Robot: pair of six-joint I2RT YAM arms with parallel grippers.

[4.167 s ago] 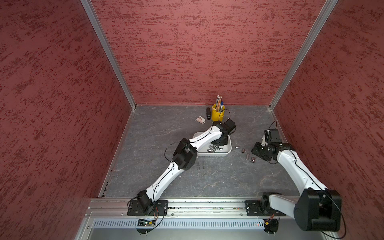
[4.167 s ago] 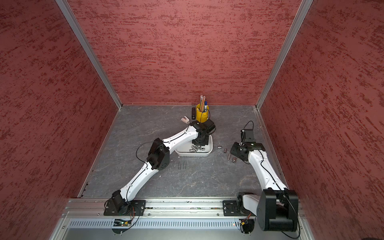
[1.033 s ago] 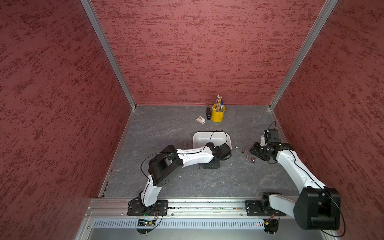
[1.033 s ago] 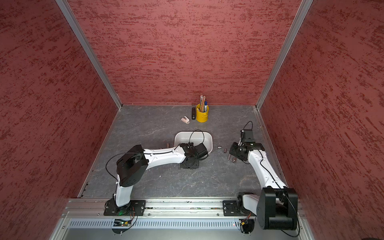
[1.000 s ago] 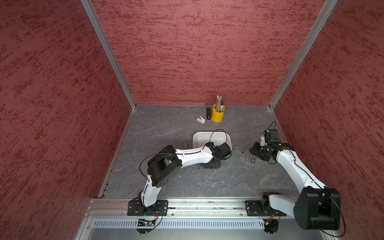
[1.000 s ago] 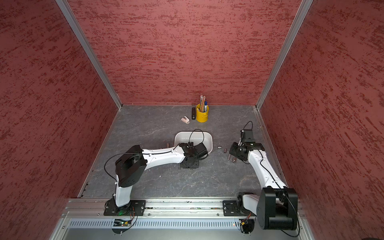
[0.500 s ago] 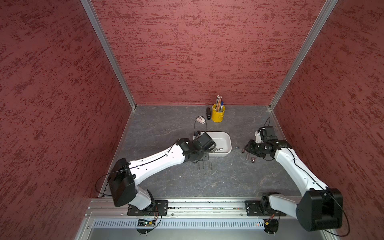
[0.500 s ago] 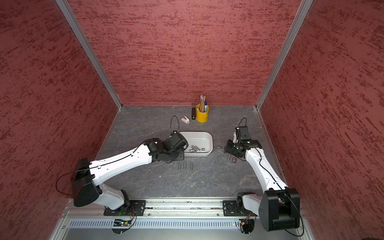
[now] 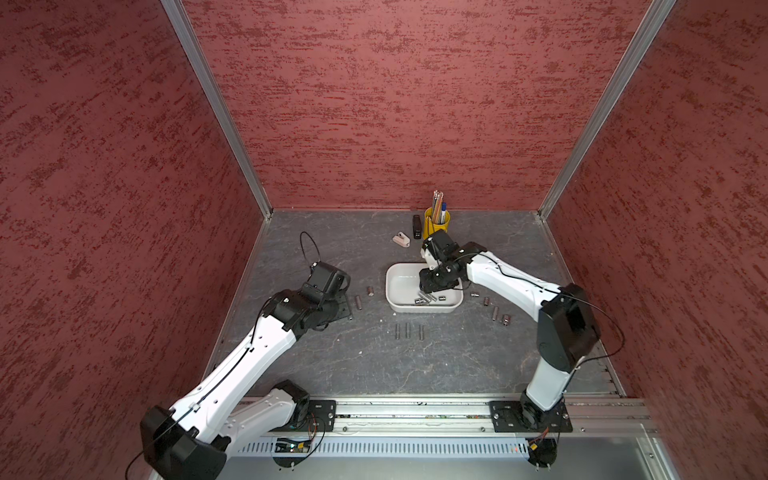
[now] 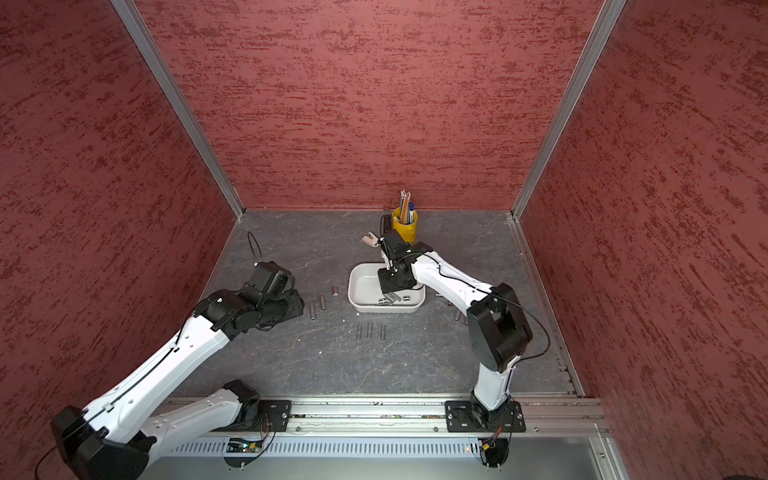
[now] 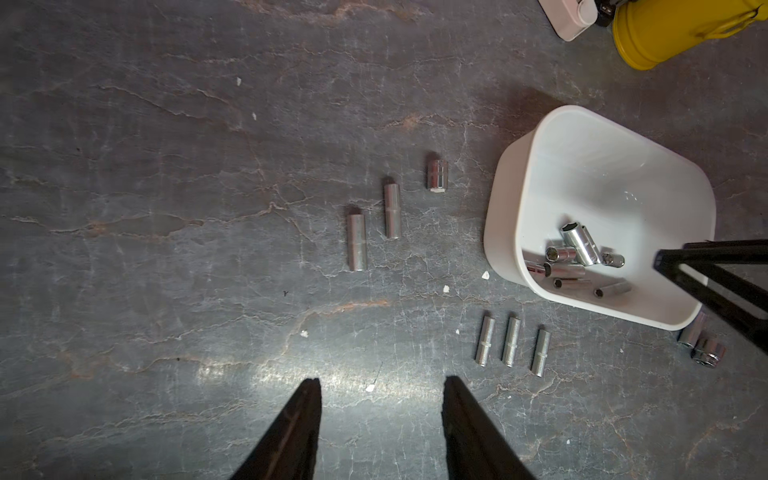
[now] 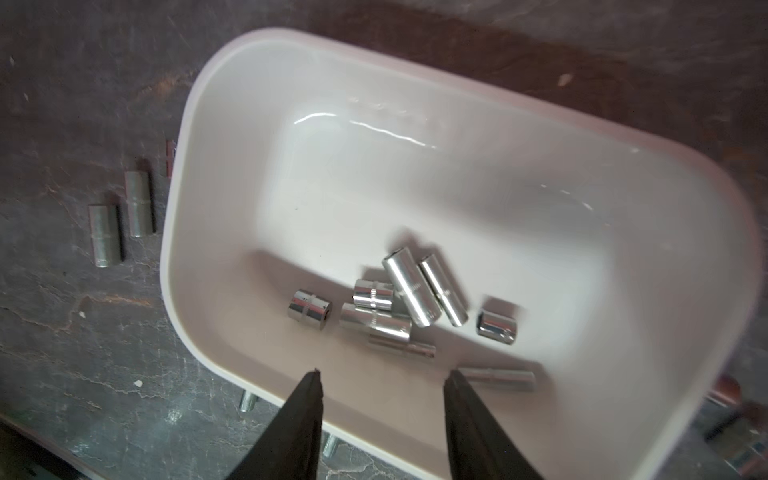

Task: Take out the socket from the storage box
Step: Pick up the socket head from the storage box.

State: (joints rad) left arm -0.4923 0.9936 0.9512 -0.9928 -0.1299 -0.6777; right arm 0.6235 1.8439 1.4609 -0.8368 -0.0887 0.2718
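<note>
- We see a gray, stone-patterned tabletop (image 9: pixel 374 361) enclosed by red walls.
- The left gripper (image 11: pixel 381 380) hovers over bare table, well left of the white storage box (image 9: pixel 399 282). Its fingers are wide apart and hold nothing.
- The right gripper (image 12: pixel 383 372) hangs over the box, fingers spread and empty.
- The box sits mid-table, nearer than a yellow pen cup (image 9: pixel 436 224).
- Silver sockets (image 12: pixel 409 291) cluster in the box's near half, and loose sockets (image 9: pixel 408 331) lie on the table around it.

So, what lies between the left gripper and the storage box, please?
Three loose sockets lie on the table there, seen in a top view.
</note>
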